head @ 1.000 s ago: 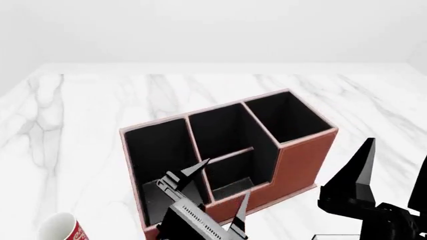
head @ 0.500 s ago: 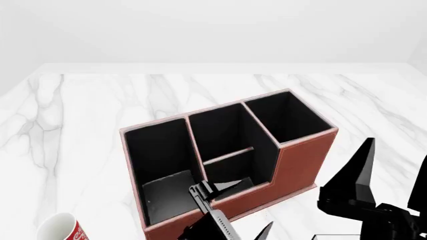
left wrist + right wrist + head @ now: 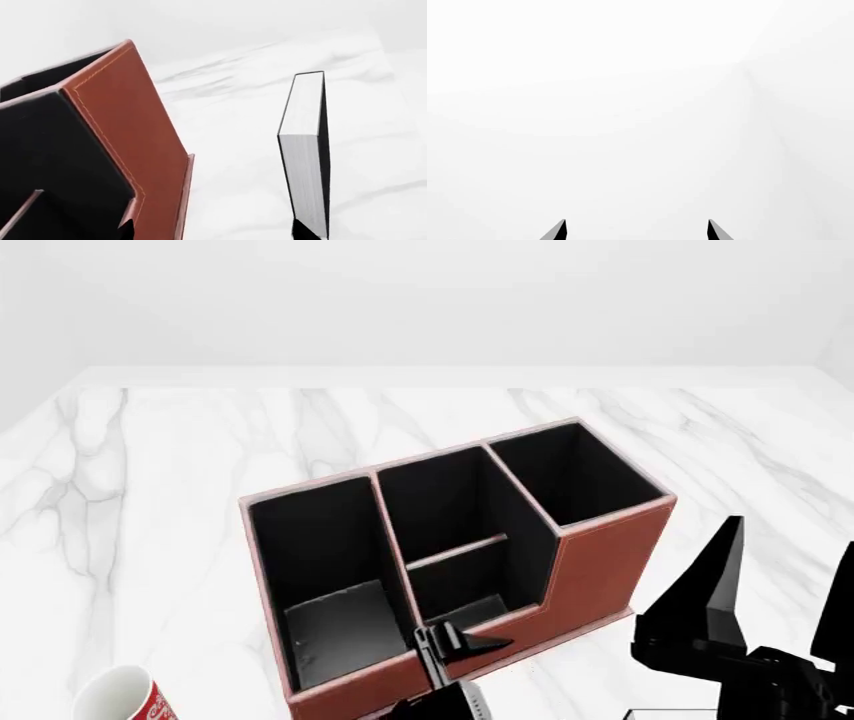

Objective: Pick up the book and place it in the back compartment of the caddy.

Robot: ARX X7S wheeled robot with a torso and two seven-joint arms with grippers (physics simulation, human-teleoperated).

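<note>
The book [image 3: 305, 150] stands upright on the white marble, black covers and white page edges, clear only in the left wrist view. It stands apart from the reddish-brown caddy [image 3: 127, 125]. My left gripper [image 3: 213, 235] is open and empty, one tip before the caddy's wall and the other before the book's foot. In the head view the caddy [image 3: 607, 560] sits mid-table and my left gripper [image 3: 461, 655] is at its near low wall. The back compartment [image 3: 461, 585] is the tall cell at the caddy's right end. My right gripper [image 3: 787, 590] is open and empty, right of the caddy.
A red-and-white mug [image 3: 120, 695] stands at the near left. The marble table [image 3: 174, 490] runs wide around the caddy to a far edge against a white wall. The right wrist view shows my right gripper [image 3: 636, 232] open against blank white.
My left gripper has drawn back from above the caddy's long cell, down and to the right towards the near low wall. The right arm and the caddy have not moved.
</note>
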